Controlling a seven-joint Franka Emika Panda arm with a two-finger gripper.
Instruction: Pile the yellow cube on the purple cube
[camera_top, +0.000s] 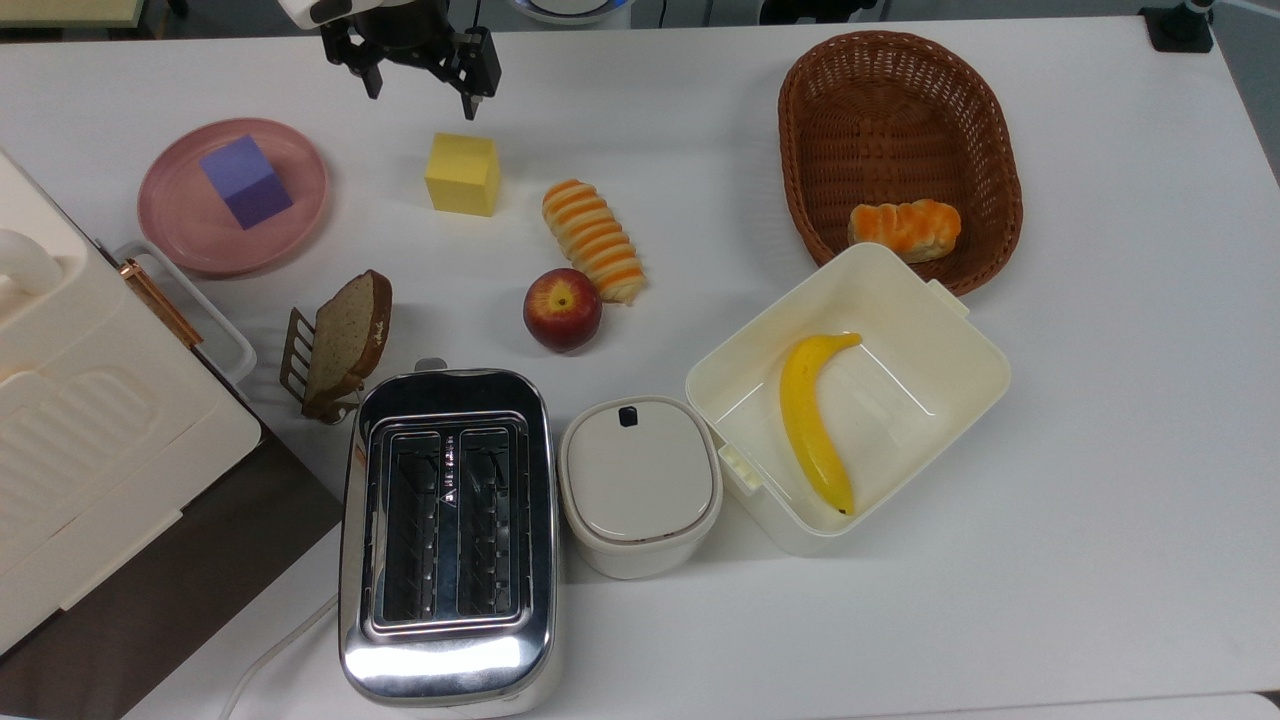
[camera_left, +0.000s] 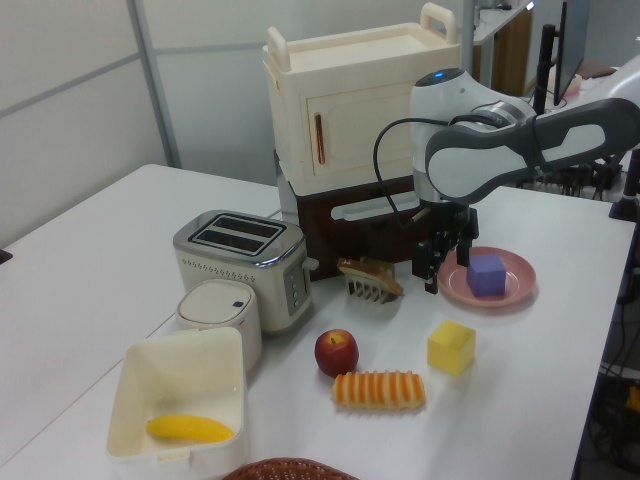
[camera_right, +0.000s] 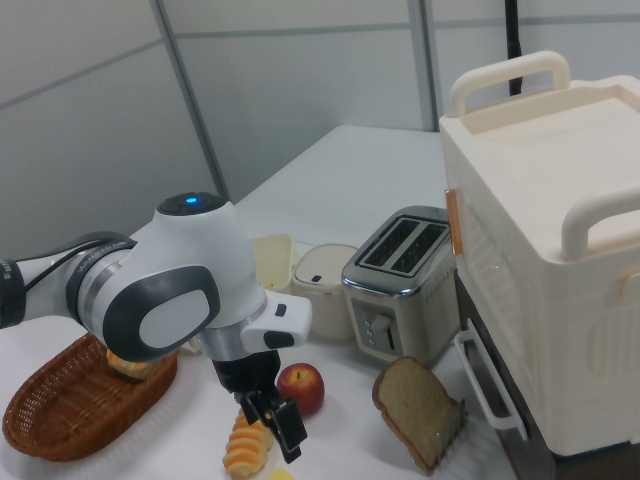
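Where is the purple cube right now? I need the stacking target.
In the top view, the purple cube sits on the pink plate at the table's upper left, left of the yellow cube.

The top view looks almost straight down on the white bench (camera_top: 1100, 400), taking in its whole width from the cream cabinet (camera_top: 90, 420) at the top view's left to the wicker basket (camera_top: 900, 150) at its upper right, with the arm entering at the upper edge. The left view stands lower and farther off at the basket end, facing along the bench toward the cabinet (camera_left: 350, 110). The right view sits close beside the cabinet (camera_right: 550, 260) and faces back the opposite way; all three share the toaster (camera_top: 447, 535), apple (camera_left: 337, 352) and arm.
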